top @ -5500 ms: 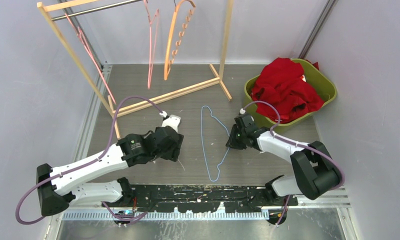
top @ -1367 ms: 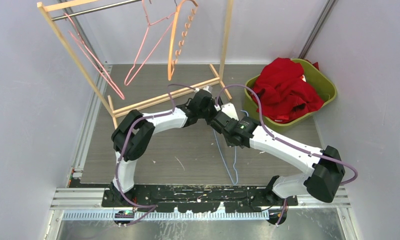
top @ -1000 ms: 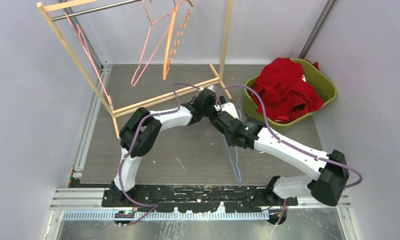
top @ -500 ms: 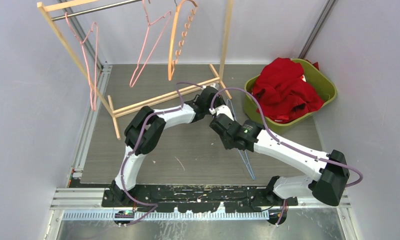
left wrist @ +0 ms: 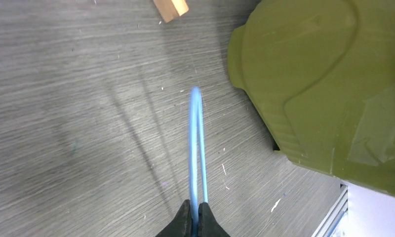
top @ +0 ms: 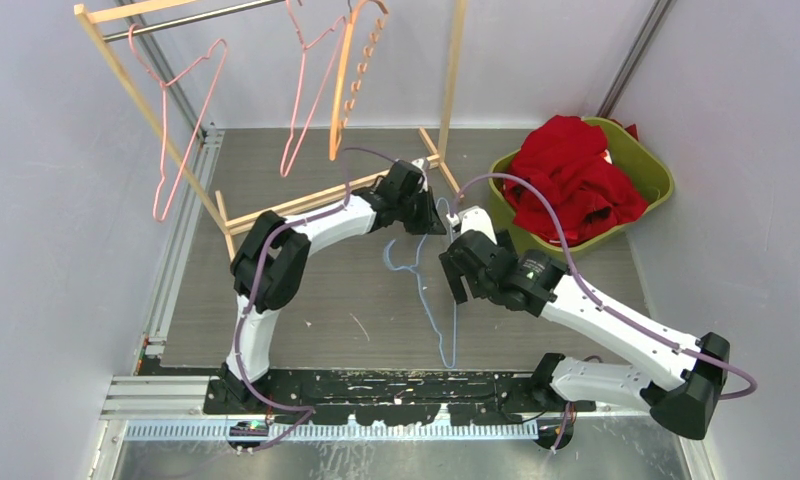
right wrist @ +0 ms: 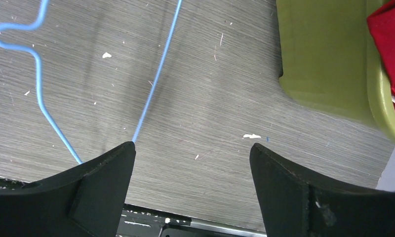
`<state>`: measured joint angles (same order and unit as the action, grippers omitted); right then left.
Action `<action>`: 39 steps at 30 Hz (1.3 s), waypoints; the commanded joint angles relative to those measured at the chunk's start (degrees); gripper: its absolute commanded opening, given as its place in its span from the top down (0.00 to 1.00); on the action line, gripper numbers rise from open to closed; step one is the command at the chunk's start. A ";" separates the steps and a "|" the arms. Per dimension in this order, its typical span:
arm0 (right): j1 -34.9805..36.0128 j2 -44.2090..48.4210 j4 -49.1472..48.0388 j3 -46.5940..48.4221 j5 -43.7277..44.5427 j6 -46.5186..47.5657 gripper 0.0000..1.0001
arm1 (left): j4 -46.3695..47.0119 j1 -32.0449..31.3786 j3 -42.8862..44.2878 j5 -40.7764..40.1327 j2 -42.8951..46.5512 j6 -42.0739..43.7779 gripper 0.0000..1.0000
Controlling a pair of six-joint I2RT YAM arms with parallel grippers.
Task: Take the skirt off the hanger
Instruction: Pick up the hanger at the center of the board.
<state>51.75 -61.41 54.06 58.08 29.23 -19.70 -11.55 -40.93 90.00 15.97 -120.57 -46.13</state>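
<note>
The red skirt (top: pixel 571 180) lies bunched in the green bin (top: pixel 648 150), off the hanger; an edge of the skirt (right wrist: pixel 390 44) shows in the right wrist view. The thin blue wire hanger (top: pixel 432 318) is bare and slopes down toward the near edge of the table. My left gripper (top: pixel 432 214) is shut on the hanger's upper end, and its fingertips (left wrist: pixel 195 217) pinch one strand of the blue wire (left wrist: pixel 194 148). My right gripper (top: pixel 457 287) is just right of the hanger, open and holding nothing. Between its wide jaws (right wrist: pixel 191 148) is only floor, with the blue wire (right wrist: pixel 156 79) passing on the left.
A wooden garment rack (top: pixel 276 205) stands at the back left, its foot close to my left gripper. Two pink wire hangers (top: pixel 181 130) and an orange hanger (top: pixel 351 80) dangle from its rail. The bin's olive wall (left wrist: pixel 324 74) is near the left gripper's right side.
My left gripper has closed on the hanger's shoulder. My right gripper has opened, let go of the hanger and moved up. The hanger swung, and the pink hangers are swaying.
</note>
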 commanded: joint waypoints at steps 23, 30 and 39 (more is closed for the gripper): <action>15.03 -12.89 -17.65 2.28 9.12 -8.77 0.16 | -11.70 0.51 10.85 0.38 0.53 6.92 1.00; 19.56 -13.43 -21.55 -3.77 16.12 -16.07 0.18 | -12.72 0.50 11.19 0.22 0.39 7.66 1.00; 19.58 -20.49 -34.23 -11.44 18.41 -21.91 0.29 | -13.14 0.52 7.37 -0.07 4.02 8.73 1.00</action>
<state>71.37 -78.43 28.34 47.16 44.51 -37.36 -24.73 -40.51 98.21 16.05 -120.88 -38.76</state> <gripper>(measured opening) 0.713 0.031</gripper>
